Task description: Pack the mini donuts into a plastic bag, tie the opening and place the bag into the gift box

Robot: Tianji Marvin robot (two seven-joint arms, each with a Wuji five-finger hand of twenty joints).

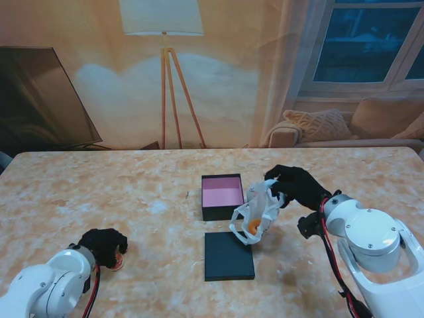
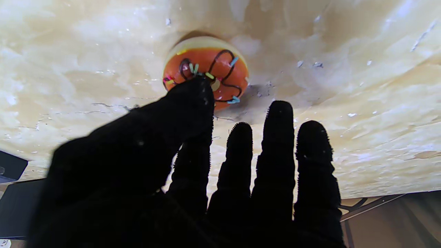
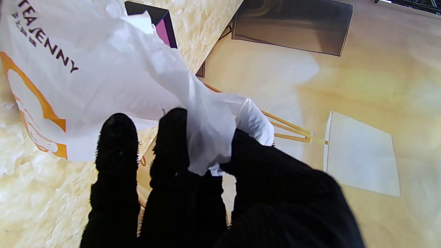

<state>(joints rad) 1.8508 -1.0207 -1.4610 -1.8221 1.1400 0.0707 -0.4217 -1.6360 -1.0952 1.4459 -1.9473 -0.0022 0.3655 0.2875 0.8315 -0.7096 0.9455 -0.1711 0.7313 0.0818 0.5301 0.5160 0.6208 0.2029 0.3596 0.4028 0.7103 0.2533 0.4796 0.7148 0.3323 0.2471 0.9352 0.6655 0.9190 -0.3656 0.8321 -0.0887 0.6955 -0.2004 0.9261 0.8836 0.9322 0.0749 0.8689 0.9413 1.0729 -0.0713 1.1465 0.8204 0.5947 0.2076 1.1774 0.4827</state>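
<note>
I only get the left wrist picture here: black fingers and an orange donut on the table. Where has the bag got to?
Observer: The right hand has the white plastic bag pinched by its top edge, lifted beside the gift box.
Operator: Anything in the bag yet?
Observer: Something orange shows through its lower part in the stand view; I cannot tell how many donuts.
Operator: Is the box ready?
Observer: It is open, pink inside, with its black lid lying flat on the table nearer to me.
Operator: And my donut, where is it?
Observer: Far left, away from the box, under the left hand.
</note>
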